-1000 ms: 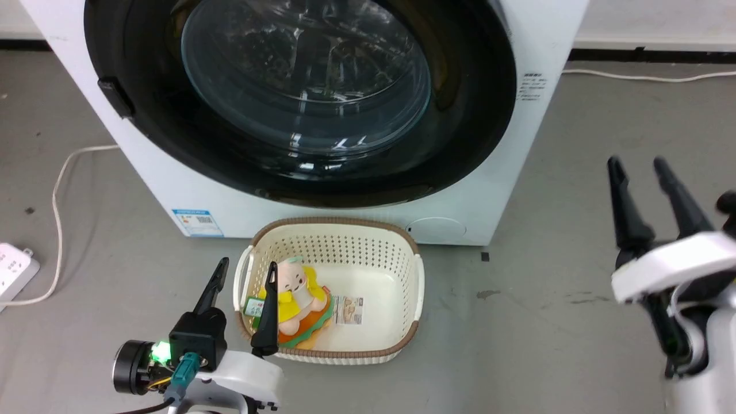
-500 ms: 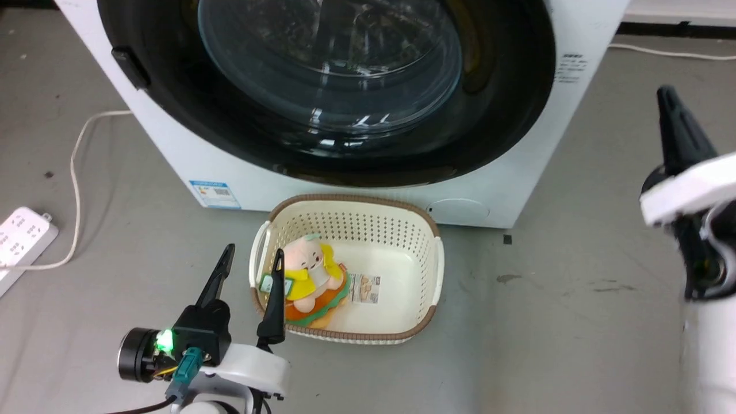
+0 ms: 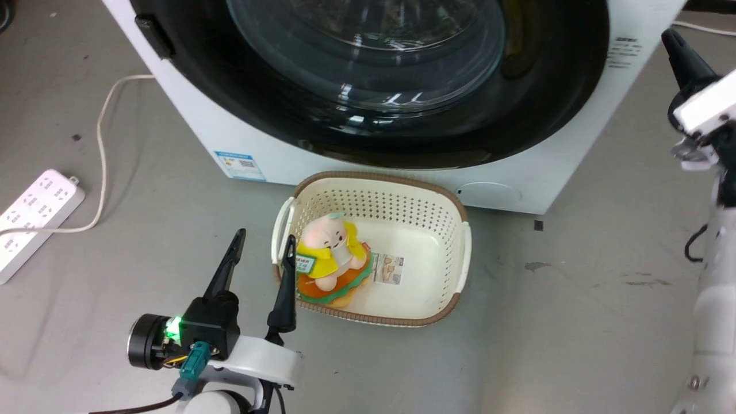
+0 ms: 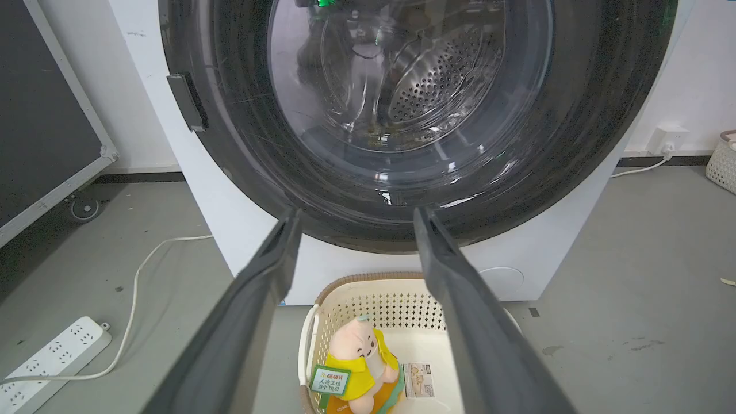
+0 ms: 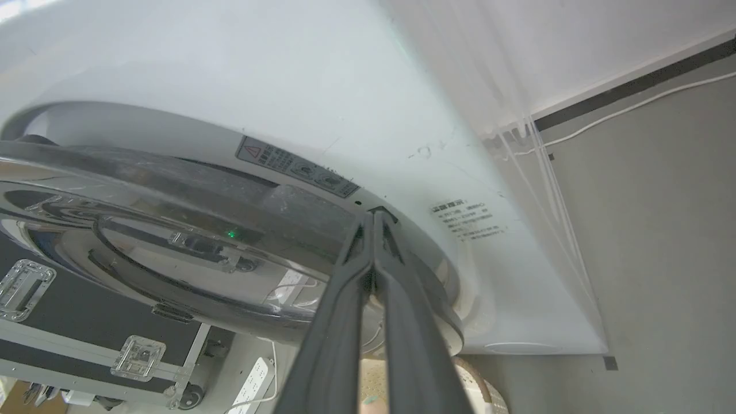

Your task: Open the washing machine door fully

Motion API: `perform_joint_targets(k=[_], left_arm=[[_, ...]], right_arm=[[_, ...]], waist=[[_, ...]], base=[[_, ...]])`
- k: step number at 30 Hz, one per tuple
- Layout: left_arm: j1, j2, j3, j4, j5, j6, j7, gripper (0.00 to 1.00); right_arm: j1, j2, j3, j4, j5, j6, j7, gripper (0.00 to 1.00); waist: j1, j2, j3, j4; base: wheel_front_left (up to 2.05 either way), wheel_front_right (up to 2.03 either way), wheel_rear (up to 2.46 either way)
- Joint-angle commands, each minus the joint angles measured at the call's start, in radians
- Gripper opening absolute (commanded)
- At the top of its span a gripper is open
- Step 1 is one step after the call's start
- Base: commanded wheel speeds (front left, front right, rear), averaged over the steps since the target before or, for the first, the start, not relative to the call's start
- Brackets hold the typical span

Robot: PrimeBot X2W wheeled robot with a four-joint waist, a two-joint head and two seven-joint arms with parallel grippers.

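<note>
Washing machine front from the head camera, looking down. The washing machine door, a glossy black ring around a bulging glass bowl, stands slightly ajar on the white cabinet. Its top is cut off by the frame, and its latch tab sits on the ring's left side. A cream basket with a brown rim stands on the grey floor just in front of the machine, below the door's lower edge. It holds a pink and yellow plush toy. The floor lies open on both sides of the basket. A white power strip and a white cord lie at the left. The left gripper hangs low beside the basket, well apart from the door, its fingers spread and empty. A blue and white sticker on the cabinet is too small to read.

From the left wrist, the two fingers stand wide apart and frame the door's lower rim. The perforated steel drum shows through the glass. A dark panel in a pale frame stands left of the machine. The toy's green tag carries characters too small to read.

From the right wrist, the right gripper has its fingers pressed together with nothing between them. Its tips are at the door's rim beside the cabinet; contact cannot be told. A warning label with a red triangle sits just above the rim, its text unreadable. Black cases with metal clasps stand at lower left.
</note>
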Motion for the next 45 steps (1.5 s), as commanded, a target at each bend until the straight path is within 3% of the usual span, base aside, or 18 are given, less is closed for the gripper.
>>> perform_joint_targets(k=[1, 16, 28, 38, 45], left_arm=[[-0.016, 0.001, -0.006, -0.004, -0.006, 0.007, -0.011, 1.00], [-0.042, 0.001, -0.039, -0.012, -0.021, 0.016, -0.042, 1.00], [-0.065, 0.001, -0.061, -0.010, -0.030, 0.025, -0.067, 1.00], [-0.058, 0.001, -0.065, 0.003, -0.027, 0.028, -0.088, 1.00], [-0.025, 0.005, -0.055, 0.017, -0.018, 0.019, -0.092, 1.00]], right_arm=[[-0.048, -0.004, -0.022, 0.030, 0.018, 0.000, 0.029, 0.00], [-0.308, -0.022, -0.234, 0.274, 0.020, 0.000, 0.289, 0.00], [-0.446, -0.019, -0.382, 0.391, -0.032, 0.000, 0.452, 0.00], [-0.387, -0.003, -0.445, 0.400, -0.054, 0.000, 0.638, 0.00], [-0.237, 0.013, -0.428, 0.352, -0.018, 0.000, 0.719, 0.00]], waist=[[-0.0001, 0.0000, 0.007, 0.010], [-0.0001, 0.0000, 0.066, 0.060], [-0.0001, 0.0000, 0.108, 0.097], [-0.0001, 0.0000, 0.044, 0.103], [-0.0001, 0.0000, -0.048, 0.086]], base=[[0.00, 0.00, 0.00], [0.00, 0.00, 0.00], [0.00, 0.00, 0.00], [0.00, 0.00, 0.00], [0.00, 0.00, 0.00]])
